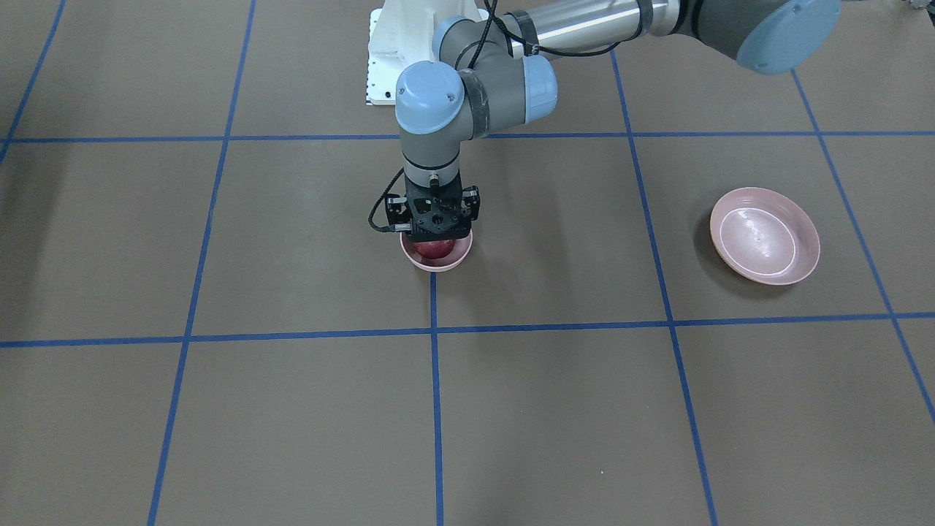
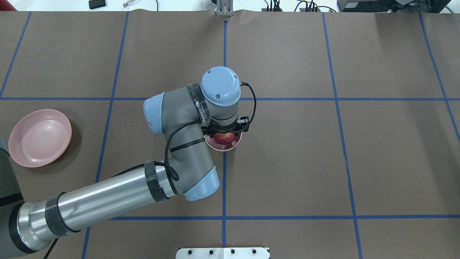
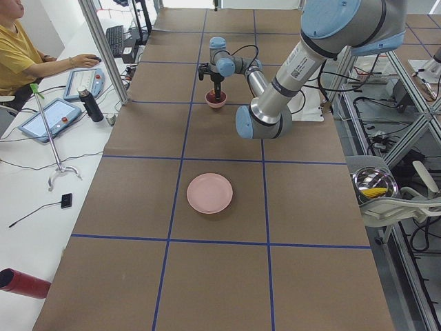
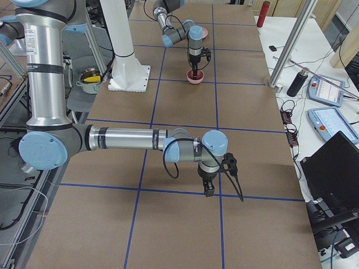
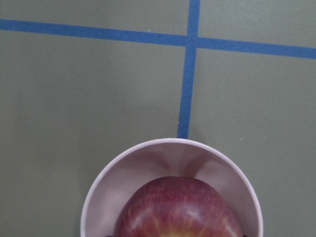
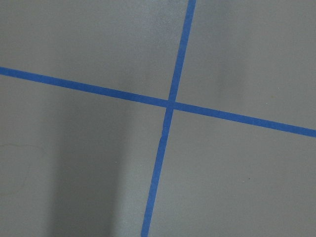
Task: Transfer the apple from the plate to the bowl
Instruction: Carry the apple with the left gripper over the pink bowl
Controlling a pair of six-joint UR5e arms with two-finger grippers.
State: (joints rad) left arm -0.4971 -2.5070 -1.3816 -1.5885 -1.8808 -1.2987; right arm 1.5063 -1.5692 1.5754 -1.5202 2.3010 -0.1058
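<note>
The dark-red apple (image 1: 436, 250) sits down inside the small deep pink bowl (image 1: 438, 266) at the table's middle. It also shows in the overhead view (image 2: 224, 138) and fills the bowl (image 5: 168, 146) in the left wrist view (image 5: 177, 207). My left gripper (image 1: 436, 238) points straight down over the bowl, its jaws flanking the apple and opening. The wide shallow pink plate (image 2: 39, 138) lies bare, far off on my left side. My right gripper (image 4: 208, 192) hangs well above the table far from both dishes; whether it is open or shut I cannot tell.
Blue tape lines (image 6: 170, 103) divide the brown table. The robot's white base plate (image 2: 222, 253) is at the near edge. An operator and tablets (image 3: 52, 117) are beyond the table's far side, with posts (image 4: 289, 45) at its edge.
</note>
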